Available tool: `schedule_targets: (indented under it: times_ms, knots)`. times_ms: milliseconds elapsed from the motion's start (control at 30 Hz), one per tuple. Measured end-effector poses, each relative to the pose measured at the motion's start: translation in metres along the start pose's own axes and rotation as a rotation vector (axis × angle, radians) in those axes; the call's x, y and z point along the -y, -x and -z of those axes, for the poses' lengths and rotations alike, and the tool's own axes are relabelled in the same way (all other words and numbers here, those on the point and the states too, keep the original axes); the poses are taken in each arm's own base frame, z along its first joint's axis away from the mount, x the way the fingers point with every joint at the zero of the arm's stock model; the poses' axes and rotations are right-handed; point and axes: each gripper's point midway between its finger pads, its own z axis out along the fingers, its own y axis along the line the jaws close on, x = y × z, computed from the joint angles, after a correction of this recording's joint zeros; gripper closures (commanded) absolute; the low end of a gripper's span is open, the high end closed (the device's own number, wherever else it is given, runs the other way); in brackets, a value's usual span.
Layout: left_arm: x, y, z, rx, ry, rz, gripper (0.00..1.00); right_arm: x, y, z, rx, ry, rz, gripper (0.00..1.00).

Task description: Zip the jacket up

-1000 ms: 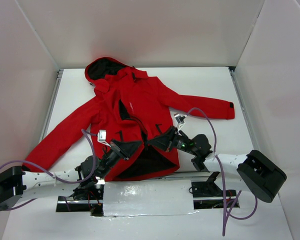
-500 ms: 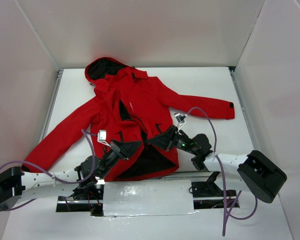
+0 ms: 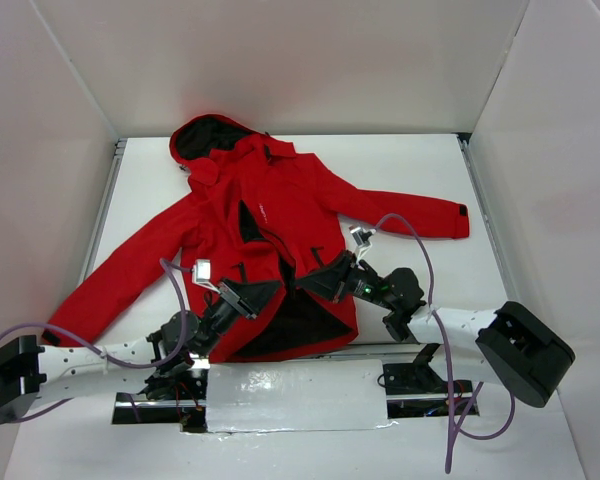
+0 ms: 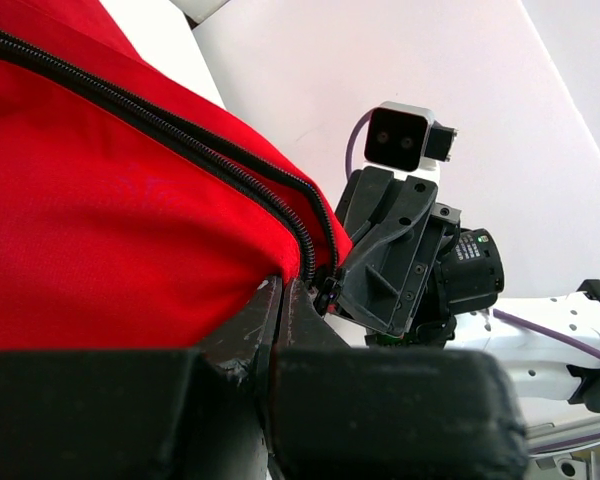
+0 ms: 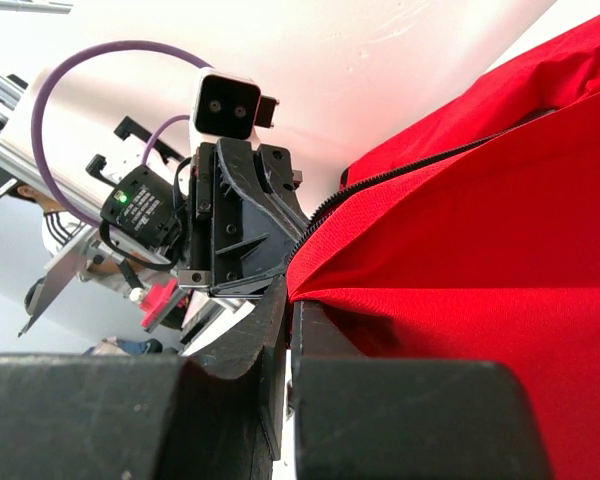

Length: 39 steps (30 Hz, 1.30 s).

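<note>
Low in the overhead frame, just above a silver taped strip point(image 3: 295, 395) and the arm bases: left gripper point(image 3: 248, 297) pinched shut on the jacket point(image 3: 280, 200) at the lower corner of one front panel, right gripper point(image 3: 320, 279) clamped likewise on the facing panel's corner. Confirmed close up from both wrists: black zipper teeth point(image 4: 220, 158) running down the red edge into closed fingers, with the opposite gripper just beside and facing.

Between the two, at lower centre, a wedge of dark lining point(image 3: 302, 315), so open at the hem. No sign of the zipper halves joined; slider not made out. Judged an early stage: both bottom corners held and brought near, with seating the pin and drawing the slider up to the collar all left to do.

Farther up the frame, spread on the white table point(image 3: 420, 165): chest panels, one sleeve point(image 3: 410, 212) out to mid right, its twin slanting to lower left, hood point(image 3: 205, 135) at upper left of centre. Purple cable point(image 3: 420, 247) looping beside the right gripper, a possible snag; white walls close on three sides.
</note>
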Motion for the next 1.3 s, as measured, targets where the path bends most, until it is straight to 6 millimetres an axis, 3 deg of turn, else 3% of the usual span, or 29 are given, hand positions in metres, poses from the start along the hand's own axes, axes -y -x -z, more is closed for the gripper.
schedule_targets:
  times_ms: [467, 1300]
  knots:
    - [0.004, 0.002, -0.002, 0.005, -0.006, -0.018, 1.00, 0.011, -0.008, 0.000, -0.026, -0.031, -0.034, 1.00]
    - [0.001, 0.000, -0.003, 0.001, 0.000, -0.022, 1.00, 0.009, -0.008, 0.000, -0.023, -0.026, -0.035, 1.00]
